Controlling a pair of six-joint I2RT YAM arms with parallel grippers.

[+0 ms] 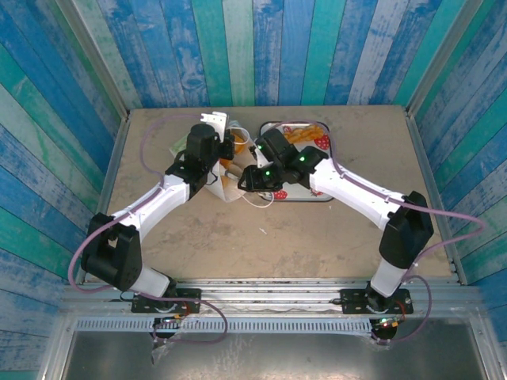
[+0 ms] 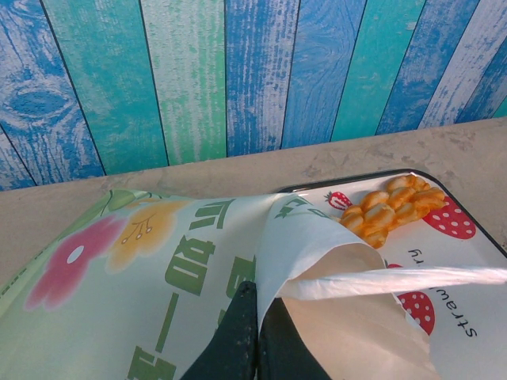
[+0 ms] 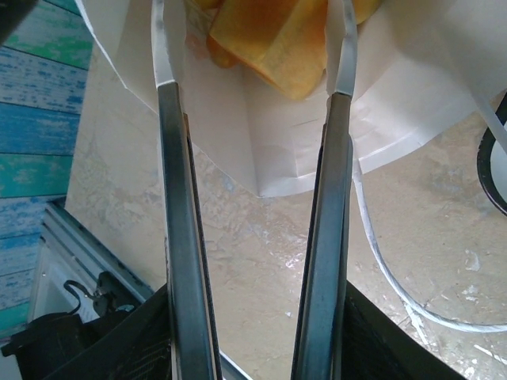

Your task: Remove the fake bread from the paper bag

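Note:
The white paper bag (image 1: 227, 188) lies on its side at the back of the table, left of the middle. Its green lettering and flower print face the left wrist camera (image 2: 158, 261). My left gripper (image 2: 257, 305) is shut on the edge of the bag's mouth and holds it up (image 1: 215, 176). My right gripper (image 3: 253, 47) is open, its fingers reaching into the bag's mouth (image 3: 293, 150). A golden-orange piece of fake bread (image 3: 269, 43) sits between the fingertips, with a gap on its left side. A twisted roll (image 2: 388, 210) lies on the tray.
The strawberry-printed white tray (image 1: 313, 194) with a black rim (image 2: 459, 317) stands just right of the bag, under my right arm. The bag's white cord handle (image 3: 380, 261) trails over the table. Blue-green plank walls close in three sides.

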